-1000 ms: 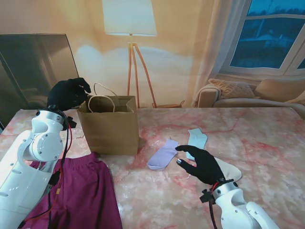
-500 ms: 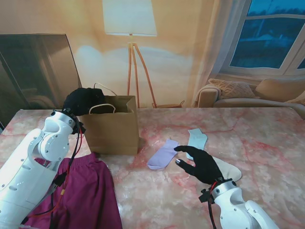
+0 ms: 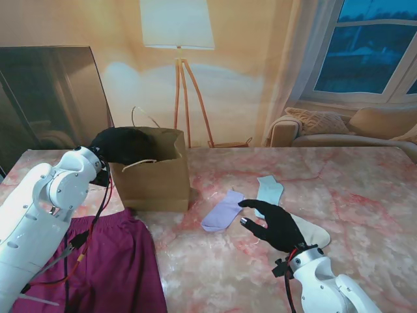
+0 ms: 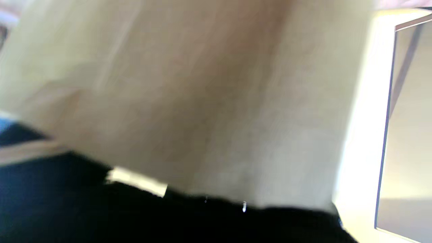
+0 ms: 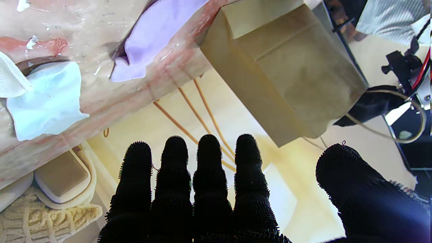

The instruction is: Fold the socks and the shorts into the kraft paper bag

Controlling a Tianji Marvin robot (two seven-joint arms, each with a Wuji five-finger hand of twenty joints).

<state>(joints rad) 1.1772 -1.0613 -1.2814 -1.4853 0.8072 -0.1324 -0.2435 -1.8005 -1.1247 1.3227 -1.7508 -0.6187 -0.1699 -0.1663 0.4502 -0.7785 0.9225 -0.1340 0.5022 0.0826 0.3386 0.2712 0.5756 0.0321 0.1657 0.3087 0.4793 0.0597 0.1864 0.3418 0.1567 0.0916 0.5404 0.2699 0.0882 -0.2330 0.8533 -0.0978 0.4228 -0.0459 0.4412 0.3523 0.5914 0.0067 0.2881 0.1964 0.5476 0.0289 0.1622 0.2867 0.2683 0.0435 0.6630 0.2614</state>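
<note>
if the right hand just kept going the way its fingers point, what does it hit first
Probably the lilac sock: the open right hand points left across the table at it. Farther along that line stands the brown kraft paper bag. The hand's height above the table is unclear.

Bag: brown kraft paper bag (image 3: 153,176), plain
Shorts: magenta cloth shorts (image 3: 120,267)
Socks: lilac sock (image 3: 221,210); pale blue sock (image 3: 269,190); cream sock (image 3: 313,232)
Bench: pink-and-white marbled bench (image 3: 365,195) (red veins)
Hands: black-gloved left hand (image 3: 127,145); black-gloved right hand (image 3: 277,226)
</note>
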